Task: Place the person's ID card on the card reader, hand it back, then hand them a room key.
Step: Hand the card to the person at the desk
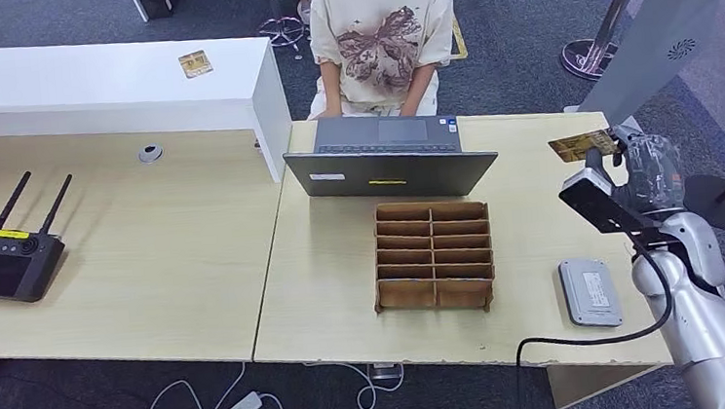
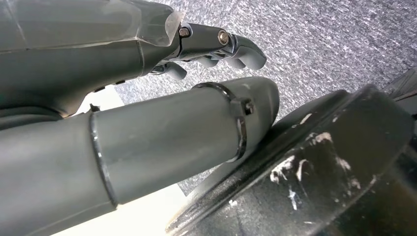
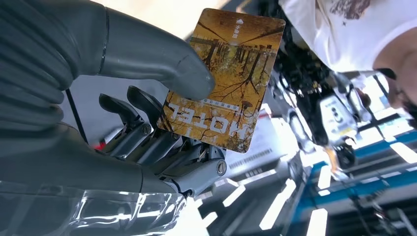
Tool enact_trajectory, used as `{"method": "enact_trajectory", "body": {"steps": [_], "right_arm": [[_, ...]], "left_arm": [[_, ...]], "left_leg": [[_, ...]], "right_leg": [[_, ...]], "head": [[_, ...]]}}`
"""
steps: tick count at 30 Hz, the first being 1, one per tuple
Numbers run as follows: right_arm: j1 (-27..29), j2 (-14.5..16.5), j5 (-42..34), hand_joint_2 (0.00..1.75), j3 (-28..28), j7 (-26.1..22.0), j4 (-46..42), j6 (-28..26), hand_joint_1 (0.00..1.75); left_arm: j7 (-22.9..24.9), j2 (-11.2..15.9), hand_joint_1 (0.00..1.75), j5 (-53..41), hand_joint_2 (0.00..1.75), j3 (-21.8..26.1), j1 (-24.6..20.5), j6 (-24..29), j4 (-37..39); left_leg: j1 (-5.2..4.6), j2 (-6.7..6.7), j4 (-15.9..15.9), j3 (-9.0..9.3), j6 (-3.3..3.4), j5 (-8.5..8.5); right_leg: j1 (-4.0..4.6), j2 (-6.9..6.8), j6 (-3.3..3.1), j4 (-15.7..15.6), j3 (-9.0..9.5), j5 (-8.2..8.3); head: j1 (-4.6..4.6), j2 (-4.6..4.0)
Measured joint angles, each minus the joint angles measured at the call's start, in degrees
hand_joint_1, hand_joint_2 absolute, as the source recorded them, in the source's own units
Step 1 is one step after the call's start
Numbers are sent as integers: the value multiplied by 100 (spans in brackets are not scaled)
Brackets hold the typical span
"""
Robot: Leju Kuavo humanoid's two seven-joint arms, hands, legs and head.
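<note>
The room key [image 3: 223, 78] is a glossy yellow-brown card printed "HOTEL", pinched between the thumb and fingers of the right hand [image 3: 162, 132], raised above the bench's [image 1: 336, 294] right end. Its long axis points left across the bench. Nearby sit a grey card reader [image 1: 589, 292], a wooden divided tray [image 1: 433, 256] and a laptop [image 1: 389, 158]. The left hand [image 2: 216, 49] hangs with fingers extended, holding nothing.

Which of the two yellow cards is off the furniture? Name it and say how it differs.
The hotel card, pinched in the right hand above the table's right end. The other card lies flat on the white counter.
</note>
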Motion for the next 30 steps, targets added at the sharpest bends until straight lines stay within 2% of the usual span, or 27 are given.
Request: {"method": "enact_trajectory", "body": {"steps": [6, 8, 11, 21, 30], "right_arm": [[-536, 170, 2210, 175, 602, 521, 172, -1010, 175], [-712, 230, 2779, 175, 823, 654, 294, -1114, 175], [-949, 371, 3235, 175, 1077, 790, 510, -1093, 175], [-1821, 926, 3384, 175, 1512, 725, 1379, -587, 175], [-2736, 1474, 3161, 175, 1678, 932, 2260, 706, 175]], "left_arm": [[-16, 2, 0, -106, 0, 0, -50, -62, 0], [-16, 2, 0, -134, 0, 0, -75, -89, 0], [-24, 2, 0, -148, 0, 0, -96, -121, 0], [-117, -3, 0, -152, 0, 0, -149, -168, 0], [-145, -3, 0, -140, 0, 0, -156, -181, 0]], "left_leg": [[0, -1, 0, 0, 8, 5], [0, -1, 0, 0, 8, 6], [0, -3, 0, 0, 9, 7], [0, -3, 1, -1, 7, 10], [0, 1, 1, -1, 8, 13]], "right_leg": [[-1, -1, 1, 1, 0, 2], [-1, -1, 2, 1, 1, 3], [-1, -2, 3, 1, 0, 4], [-1, -2, 0, 3, 0, 7], [-1, 2, -3, 6, -3, 9]], "head": [[-1, 0], [-1, 0], [-1, 0], [-1, 0], [-1, 0]]}}
